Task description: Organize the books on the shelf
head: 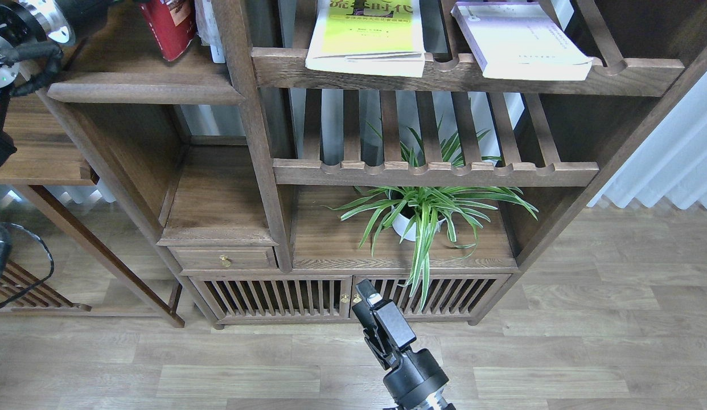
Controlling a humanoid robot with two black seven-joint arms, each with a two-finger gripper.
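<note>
At the far left my left arm enters the top corner, its gripper out of view. It holds the thin red paperback [170, 25] tilted over the solid dark-brown wooden shelf board [143, 85]. Further right, the yellow-green paperback [365, 40] and the pale lavender-white paperback [521, 42] lie flat on the upper slatted wooden rack [467, 71], side by side. Low at centre, my right gripper [369, 304] holds nothing; I cannot tell how wide its fingers stand.

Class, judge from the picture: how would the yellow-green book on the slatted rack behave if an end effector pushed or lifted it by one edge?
The yellow-green book looks thin and soft-covered, so it would probably sag. It overhangs the rack's front rail, so a forward push might tip it off. It is likely light.
</note>
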